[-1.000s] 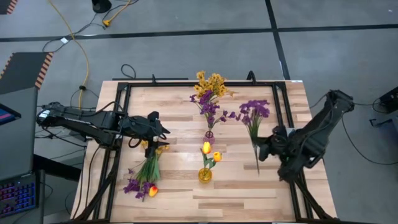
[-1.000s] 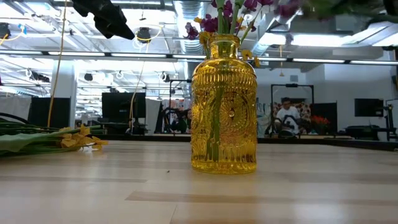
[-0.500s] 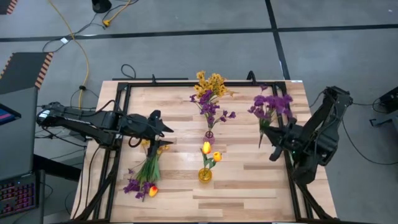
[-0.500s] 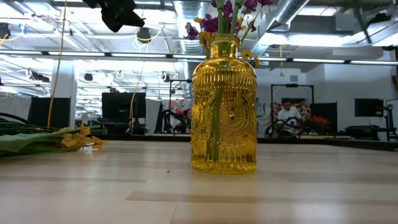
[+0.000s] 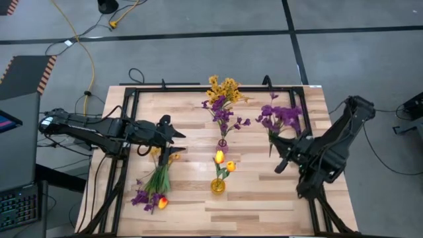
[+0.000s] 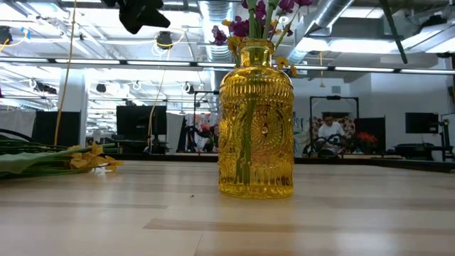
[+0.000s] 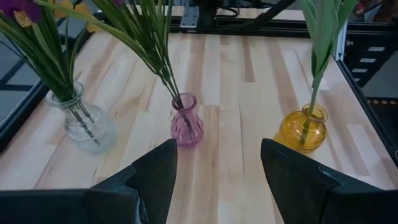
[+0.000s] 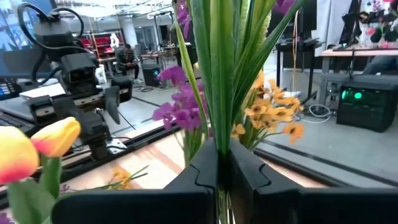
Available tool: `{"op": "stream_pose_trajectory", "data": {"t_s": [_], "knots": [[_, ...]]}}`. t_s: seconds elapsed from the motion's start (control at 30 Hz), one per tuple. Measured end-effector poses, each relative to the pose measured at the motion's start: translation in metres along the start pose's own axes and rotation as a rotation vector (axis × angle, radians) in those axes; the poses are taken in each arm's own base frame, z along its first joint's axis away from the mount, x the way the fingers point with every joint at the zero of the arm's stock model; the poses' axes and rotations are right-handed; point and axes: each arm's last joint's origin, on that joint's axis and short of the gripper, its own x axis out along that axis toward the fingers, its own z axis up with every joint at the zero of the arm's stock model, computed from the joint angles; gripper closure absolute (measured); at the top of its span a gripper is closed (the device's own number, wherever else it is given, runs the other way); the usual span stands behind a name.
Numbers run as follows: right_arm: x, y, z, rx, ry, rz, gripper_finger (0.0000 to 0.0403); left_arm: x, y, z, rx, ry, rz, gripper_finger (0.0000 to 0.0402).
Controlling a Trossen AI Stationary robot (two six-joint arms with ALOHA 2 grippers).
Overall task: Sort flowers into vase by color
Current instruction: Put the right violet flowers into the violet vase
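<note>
Three vases stand in a row down the table's middle. A clear vase [image 7: 84, 127] holds yellow clustered blooms [image 5: 223, 87] and purple blossoms. A pink vase [image 7: 186, 121] holds purple blossoms [image 5: 226, 118]. A yellow vase [image 5: 217, 186] holds yellow-orange tulips [image 5: 220, 157]. Loose flowers [image 5: 155, 185] lie flat on the table at the near left. My left gripper [image 5: 175, 137] hangs open above them, facing the vases. My right gripper [image 5: 277, 158] is to the right of the vases and is shut on a bunch of purple flowers [image 5: 281, 116]. My right gripper pinches the green stems [image 8: 219, 124] of the purple flowers between its two fingers, below the blooms. The fingers lie about level, coming from the table's right, across the stems. The bunch is lifted clear of the table, its blooms [image 5: 281, 116] toward the far edge.
A black frame [image 5: 132, 99] runs around the wooden tabletop. Bare wood lies at the near right [image 5: 264, 205] and at the far left [image 5: 165, 106]. In the low view a person [image 6: 329, 131] sits far off in the room behind the yellow vase [image 6: 256, 121].
My right gripper has rolled its wrist and shifted a little, toward the right edge and then back toward the vases. The purple bunch has turned with it. Its stem end, which stuck out toward the near edge, now looks shorter. My left gripper has tipped slightly upward.
</note>
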Motion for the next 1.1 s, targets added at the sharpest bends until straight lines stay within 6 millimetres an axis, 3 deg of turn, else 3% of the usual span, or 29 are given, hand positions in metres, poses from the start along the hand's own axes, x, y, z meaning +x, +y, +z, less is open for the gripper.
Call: {"op": "stream_pose_trajectory", "data": {"t_s": [0.37, 0.63, 0.73, 0.9, 1.1], "knots": [[0.003, 0.036, -0.012, 0.101, 0.058, 0.017, 0.0360, 0.000, 0.000, 0.000, 0.000, 0.001, 0.000, 0.0182], [0.044, 0.077, -0.004, -0.072, 0.164, 0.175, 0.0360, 0.000, 0.000, 0.000, 0.003, 0.002, -0.001, 0.0182], [0.053, 0.076, 0.013, -0.130, 0.107, 0.204, 0.0360, 0.000, 0.000, 0.000, 0.004, 0.003, -0.007, 0.0182], [0.053, 0.063, 0.042, -0.204, 0.026, 0.225, 0.0360, 0.000, 0.000, 0.000, 0.004, 0.006, -0.007, 0.0182], [0.049, 0.050, 0.060, -0.302, -0.024, 0.275, 0.0360, 0.000, 0.000, 0.000, 0.004, 0.005, -0.007, 0.0182]]}}
